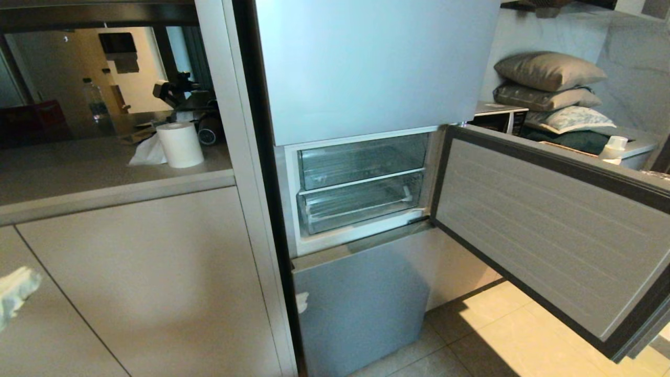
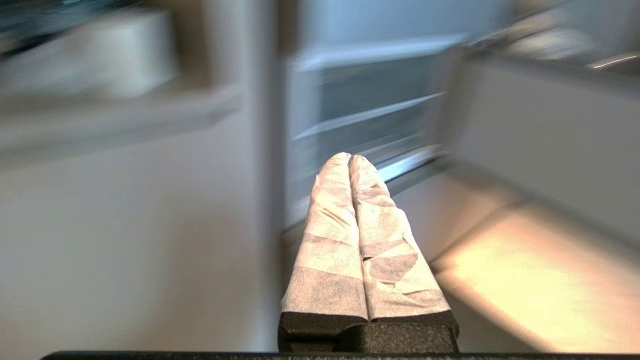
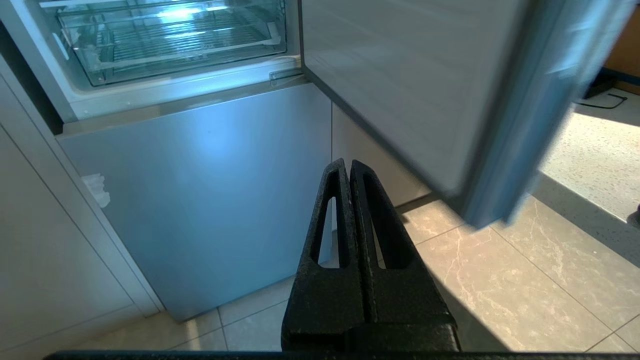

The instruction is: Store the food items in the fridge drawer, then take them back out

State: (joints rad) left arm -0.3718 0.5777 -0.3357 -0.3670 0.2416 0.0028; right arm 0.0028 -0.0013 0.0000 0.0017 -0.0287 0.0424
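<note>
Fridge drawer (image 1: 361, 201) pushed in (door (image 1: 549, 220) wide open)

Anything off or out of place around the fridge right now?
Nothing spilled or damaged. The fridge door stands wide open and both clear drawers sit pushed in and look empty; no food items show in any view. The left gripper, fingers wrapped in pale tape, is shut on nothing, as is the right gripper.

No readable text

No lettering, label, brand, number or sign can be made out on any surface shown in the three views.
</note>
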